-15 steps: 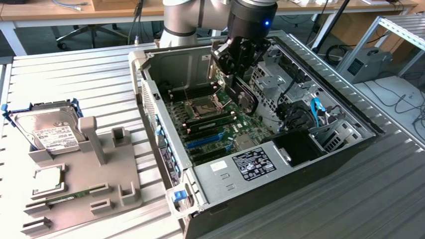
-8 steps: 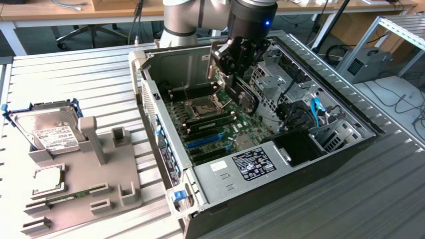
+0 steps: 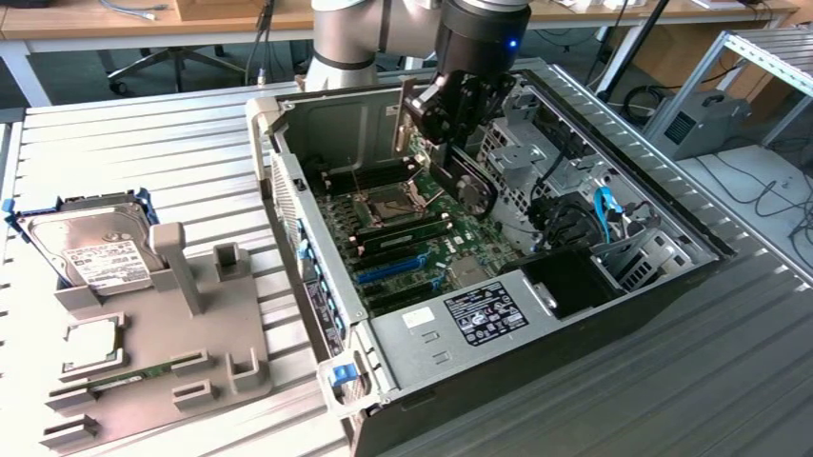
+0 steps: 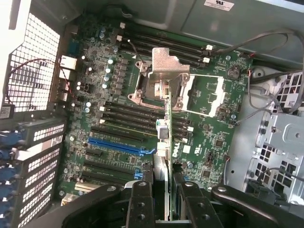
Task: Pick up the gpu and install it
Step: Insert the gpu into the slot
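gpu: it's in the air inside the open case, pinched by the gripper, with the black fan and cooler side (image 3: pixel 474 188) facing the exterior view's left. Seen edge-on from the wrist, with the silver end bracket (image 4: pixel 166 71) at the far end.
gripper: (image 4: pixel 166 197) fingers are clamped on both faces of the card, gripping the end away from the bracket. Not spread, not empty.
height: the card hangs clear above the motherboard (image 4: pixel 95 95), over the CPU socket (image 4: pixel 206 92) area. It isn't seated yet, going by the gap in the exterior view.
target, my guess: the long blue slot (image 4: pixel 118 144) looks like the place. It sits toward the slotted rear wall of the PC case (image 3: pixel 289 181).
how to do it right: get the gold edge parallel to the slot and right over it before going down. The bracket needs to slide in against the rear wall openings. Drop straight, no tilt, and press evenly.
watch out: the loose cables (image 4: pixel 270 90) near the drive cage could get in the way, and a skewed card would jam.
elsewhere: the hard drive (image 3: pixel 95 252) stands in the gray holder (image 3: pixel 178 324), well apart from the case.
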`<state>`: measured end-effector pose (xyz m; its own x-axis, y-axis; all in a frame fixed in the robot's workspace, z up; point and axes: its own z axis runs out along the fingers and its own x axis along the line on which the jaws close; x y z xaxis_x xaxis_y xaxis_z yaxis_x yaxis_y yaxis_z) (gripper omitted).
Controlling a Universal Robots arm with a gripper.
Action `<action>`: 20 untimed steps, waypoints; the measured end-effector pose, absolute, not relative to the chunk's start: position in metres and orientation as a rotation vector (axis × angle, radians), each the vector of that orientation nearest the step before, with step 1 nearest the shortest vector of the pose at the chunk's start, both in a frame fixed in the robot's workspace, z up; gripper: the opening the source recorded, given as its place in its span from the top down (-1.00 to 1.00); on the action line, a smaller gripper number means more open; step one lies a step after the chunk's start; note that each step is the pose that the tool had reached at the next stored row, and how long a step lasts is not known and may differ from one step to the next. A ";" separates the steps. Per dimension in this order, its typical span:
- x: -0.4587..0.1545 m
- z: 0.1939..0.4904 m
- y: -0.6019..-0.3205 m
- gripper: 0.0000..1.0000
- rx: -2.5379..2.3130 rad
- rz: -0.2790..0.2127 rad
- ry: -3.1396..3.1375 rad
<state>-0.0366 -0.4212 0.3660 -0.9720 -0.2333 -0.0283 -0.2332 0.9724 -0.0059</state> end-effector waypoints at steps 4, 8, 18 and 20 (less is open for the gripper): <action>-0.037 0.366 -0.421 0.47 -0.400 -0.004 3.087; -0.037 0.366 -0.421 0.47 -0.426 -0.003 3.083; -0.036 0.366 -0.421 0.47 -0.691 0.001 3.035; -0.036 0.366 -0.421 0.47 -0.756 0.002 3.019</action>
<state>-0.0361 -0.4212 0.3660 -0.8816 -0.4712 -0.0283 -0.4712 0.8820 -0.0060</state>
